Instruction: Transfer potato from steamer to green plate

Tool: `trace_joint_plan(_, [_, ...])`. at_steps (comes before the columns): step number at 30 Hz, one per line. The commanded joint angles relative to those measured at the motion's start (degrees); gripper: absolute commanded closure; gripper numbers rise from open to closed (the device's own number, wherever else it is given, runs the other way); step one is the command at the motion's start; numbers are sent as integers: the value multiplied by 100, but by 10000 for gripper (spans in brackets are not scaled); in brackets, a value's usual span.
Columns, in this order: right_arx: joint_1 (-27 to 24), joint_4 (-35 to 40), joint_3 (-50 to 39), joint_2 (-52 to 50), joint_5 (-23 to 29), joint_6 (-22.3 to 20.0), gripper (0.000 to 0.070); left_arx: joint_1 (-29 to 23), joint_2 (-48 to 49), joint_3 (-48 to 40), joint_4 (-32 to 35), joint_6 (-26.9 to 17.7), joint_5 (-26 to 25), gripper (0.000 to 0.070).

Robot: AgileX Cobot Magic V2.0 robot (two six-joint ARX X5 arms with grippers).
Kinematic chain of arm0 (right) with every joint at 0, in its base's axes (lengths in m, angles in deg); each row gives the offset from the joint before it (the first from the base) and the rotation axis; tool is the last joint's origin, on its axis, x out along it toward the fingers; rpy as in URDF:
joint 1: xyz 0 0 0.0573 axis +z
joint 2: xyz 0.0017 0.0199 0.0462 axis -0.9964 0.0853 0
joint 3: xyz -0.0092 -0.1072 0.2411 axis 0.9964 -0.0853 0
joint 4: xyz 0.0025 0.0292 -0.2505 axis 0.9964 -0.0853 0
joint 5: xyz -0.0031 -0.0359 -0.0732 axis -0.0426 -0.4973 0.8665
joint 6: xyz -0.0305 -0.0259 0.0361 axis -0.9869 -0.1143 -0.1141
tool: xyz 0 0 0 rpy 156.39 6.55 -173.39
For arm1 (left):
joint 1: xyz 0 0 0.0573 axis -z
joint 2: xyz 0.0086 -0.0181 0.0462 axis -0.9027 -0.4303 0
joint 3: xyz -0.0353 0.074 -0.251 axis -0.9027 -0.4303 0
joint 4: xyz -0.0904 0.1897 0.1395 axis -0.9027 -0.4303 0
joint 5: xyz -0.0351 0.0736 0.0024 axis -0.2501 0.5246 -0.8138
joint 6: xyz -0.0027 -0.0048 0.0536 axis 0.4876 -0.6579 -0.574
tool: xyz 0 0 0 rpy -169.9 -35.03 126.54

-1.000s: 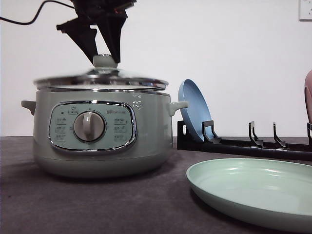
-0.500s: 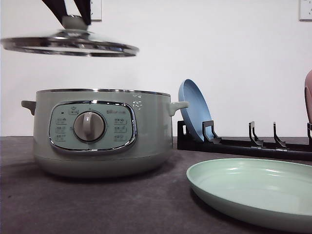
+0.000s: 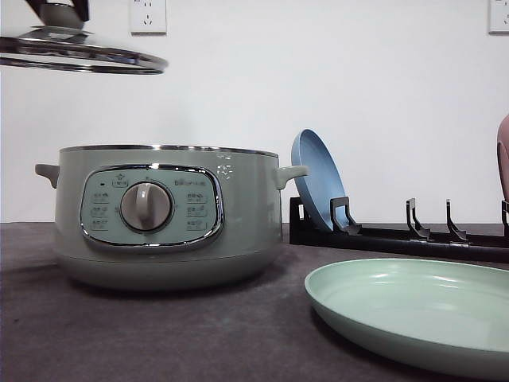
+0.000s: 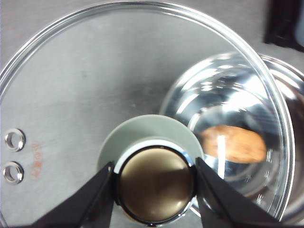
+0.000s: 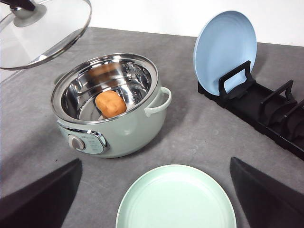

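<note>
The left claw [image 4: 154, 190], clamped on the lid [image 3: 79, 57] knob, has swung it up and leftward off the steamer [image 3: 163, 215], baring the potato [image 5: 110, 103] for the wide-open right claw [image 5: 156, 199].

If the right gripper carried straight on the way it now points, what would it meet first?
Probably the green plate, which lies between the open right gripper's fingers in its wrist view, nearer than the steamer; depth is uncertain.

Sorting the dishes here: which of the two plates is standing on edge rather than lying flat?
The blue plate, propped upright in the black rack behind the steamer. The green plate lies flat on the table in front.
</note>
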Motion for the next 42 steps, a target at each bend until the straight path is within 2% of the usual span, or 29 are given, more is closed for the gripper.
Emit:
trace_joint_plan(1, [52,33,111,26,13,98,70,-90,55,267,164,-4,17,700])
trace_joint_plan(6, [52,35,111,103,-91,89,74,-419,55,267,166,-3,17,700])
trace_joint_plan(10, [52,71,132,441,-513,39,132,-632,55,267,186,0,17,700])
trace_joint_plan(13, [50,76,247,926,-819,-69,133,-742,55,266,186,-2,17,700])
trace_joint_plan(20, [-67,33,1270,2885,-1793,-720,133,-932,55,264,159,15,17,700])
trace_joint_plan(24, [-362,-144,2226,4169,-2502,-1195,133,-997,55,264,155,14,17,700])
trace_joint_plan(27, [-563,-428,3037,5128,-2820,-1547,133,-1032,55,264,160,17,17,700])
trace_joint_plan(32, [-703,-1018,4542,6719,-2851,-2303,133,-1047,55,264,164,20,17,700])
trace_joint_plan(36, [-700,-1336,5668,7824,-2655,-2827,133,-1045,54,264,175,45,17,700])
trace_joint_plan(42, [-699,-1335,6750,9059,-2521,-3051,133,-1045,44,264,185,103,15,700])
